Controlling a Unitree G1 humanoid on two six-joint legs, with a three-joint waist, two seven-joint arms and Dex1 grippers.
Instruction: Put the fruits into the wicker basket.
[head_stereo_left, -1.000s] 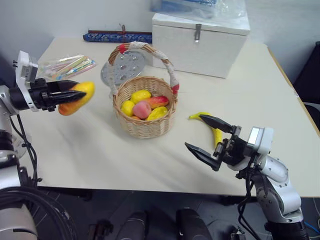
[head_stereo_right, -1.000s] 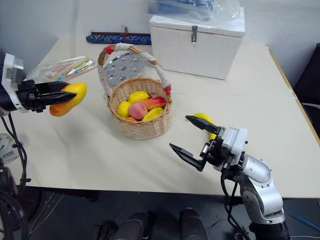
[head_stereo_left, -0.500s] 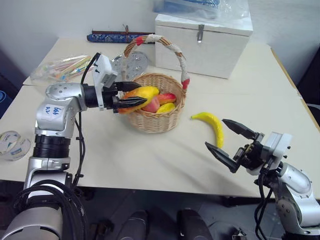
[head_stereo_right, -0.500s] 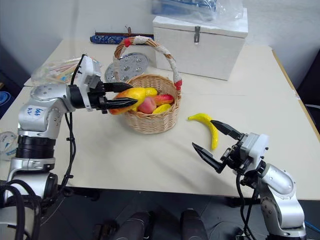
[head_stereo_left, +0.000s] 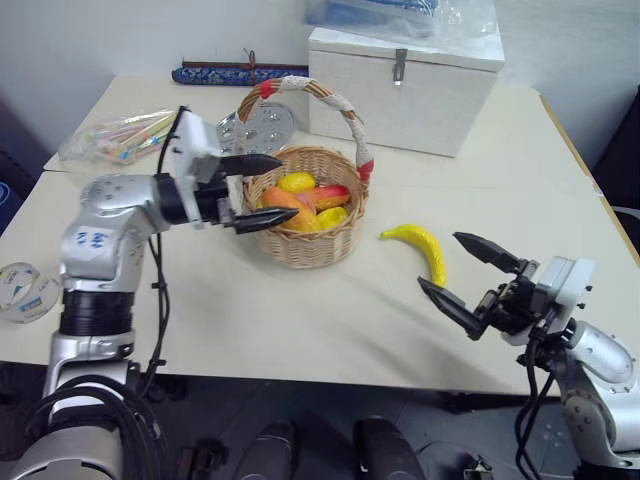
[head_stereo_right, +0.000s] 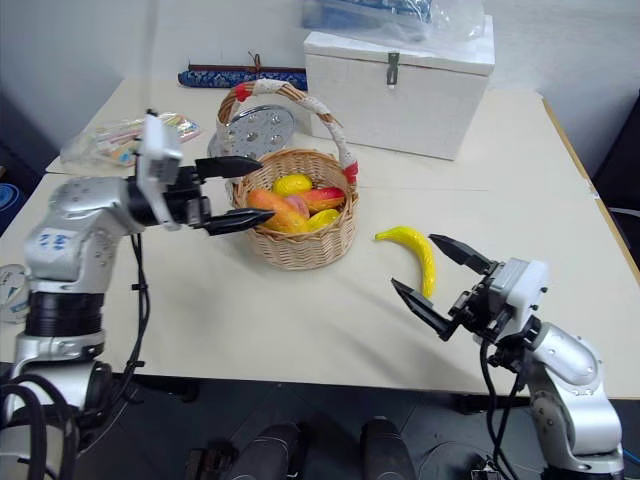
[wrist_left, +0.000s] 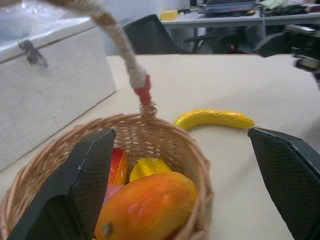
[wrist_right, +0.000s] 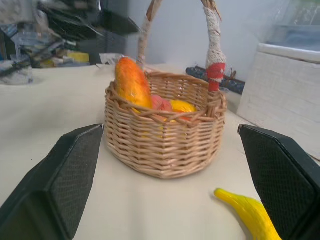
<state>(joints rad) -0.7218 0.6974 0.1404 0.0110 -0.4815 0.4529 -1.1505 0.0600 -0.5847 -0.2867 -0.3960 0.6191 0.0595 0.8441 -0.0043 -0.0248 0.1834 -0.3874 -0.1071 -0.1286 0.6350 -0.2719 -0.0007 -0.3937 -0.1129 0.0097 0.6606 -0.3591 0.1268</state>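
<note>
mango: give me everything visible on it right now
The mango is oval, orange-yellow with a redder blush, and its skin looks smooth. It lies in the wicker basket on top of the small fruits, at the side nearest the left gripper, one end propped over the rim and tilted up. The left gripper's jaws stand open on either side of that end and do not grip it. The banana lies apart on the table.

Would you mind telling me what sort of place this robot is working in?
Probably an office or lab: the left wrist view shows a desk with a laptop and a black office chair beyond the pale table.
</note>
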